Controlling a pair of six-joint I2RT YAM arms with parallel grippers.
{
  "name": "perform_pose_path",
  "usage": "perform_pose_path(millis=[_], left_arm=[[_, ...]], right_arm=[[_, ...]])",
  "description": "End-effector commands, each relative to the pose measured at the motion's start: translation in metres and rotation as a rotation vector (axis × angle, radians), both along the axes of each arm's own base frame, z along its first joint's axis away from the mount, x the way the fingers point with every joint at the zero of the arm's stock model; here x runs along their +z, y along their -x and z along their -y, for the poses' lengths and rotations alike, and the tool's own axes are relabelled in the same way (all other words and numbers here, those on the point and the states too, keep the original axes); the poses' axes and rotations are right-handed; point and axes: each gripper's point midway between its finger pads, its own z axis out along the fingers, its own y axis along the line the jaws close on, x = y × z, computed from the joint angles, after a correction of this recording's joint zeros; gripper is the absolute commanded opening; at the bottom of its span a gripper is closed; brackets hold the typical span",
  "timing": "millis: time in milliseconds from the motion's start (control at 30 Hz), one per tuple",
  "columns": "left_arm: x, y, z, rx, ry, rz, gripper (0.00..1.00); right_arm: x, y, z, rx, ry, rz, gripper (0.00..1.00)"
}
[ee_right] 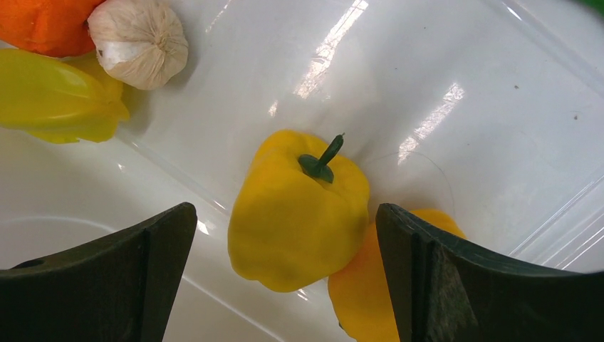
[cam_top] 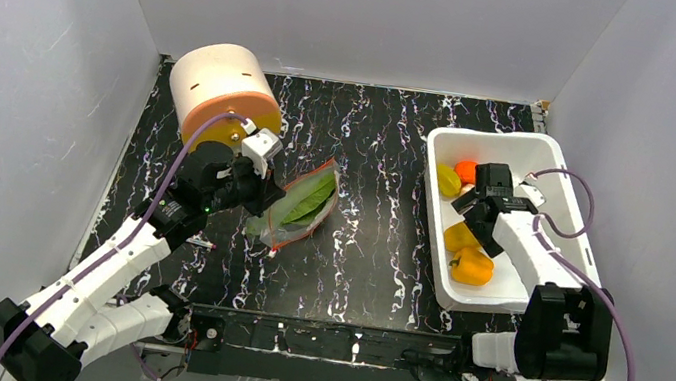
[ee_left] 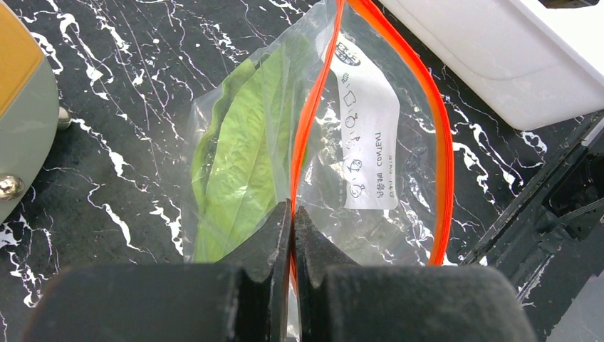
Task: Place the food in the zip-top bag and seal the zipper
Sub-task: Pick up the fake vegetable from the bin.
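We find the left gripper (ee_left: 292,214) with its jaws pressed together, clamped on the zipper (ee_left: 445,142) where the red-orange strip runs down between the fingertips; the zip-top bag (cam_top: 304,204) hangs over the black marbled table (cam_top: 389,158), left of centre, just right of that gripper. From the left wrist view the two sides of the strip bow apart, so the mouth stands open; a long green leaf (ee_left: 242,157) lies inside the clear film, and a white printed label (ee_left: 370,142) shows on the bag beside it. A peach-coloured cylinder (cam_top: 224,82) stands at the far left, near the left arm.

The right gripper (ee_right: 285,228) hangs over the white tub (cam_top: 523,142) on the right side of the table, its jaws spread wide; a yellow pepper (ee_right: 299,214) sits between them with a gap on each side, touched by neither finger. A second yellow pepper (ee_right: 363,299) lies against the first, on its near side. Further off in the tub we see a garlic bulb (ee_right: 139,39), an orange-red fruit (ee_right: 43,25) and a yellow-green piece (ee_right: 57,92), crowded together and touching; all of these lie in the tub, well apart from the bag.
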Motion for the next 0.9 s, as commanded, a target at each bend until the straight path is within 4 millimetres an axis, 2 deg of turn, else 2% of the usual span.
perform_pose_path(millis=[0,200,333,500,700,867], left_arm=[[0.006,-0.002,-0.001,0.001,-0.006,0.036,0.0],[0.005,-0.002,-0.003,0.009,-0.013,0.038,0.0],[0.006,-0.004,-0.007,0.025,-0.022,0.051,0.0],[0.005,-0.002,-0.006,0.019,-0.018,0.049,0.0],[0.008,-0.003,-0.007,0.028,-0.014,0.055,0.0],[0.008,-0.002,-0.005,0.021,-0.009,0.048,0.0]], right_arm=[[0.001,-0.015,0.003,-0.037,-0.003,0.05,0.96],[-0.007,-0.023,-0.005,0.016,-0.022,0.046,0.93],[-0.011,-0.023,-0.004,0.03,-0.015,0.055,0.86],[0.0,-0.028,-0.005,0.051,-0.015,0.119,0.78],[0.006,-0.025,0.004,0.068,0.042,0.14,0.66],[0.02,-0.024,0.009,0.062,0.071,0.175,0.58]])
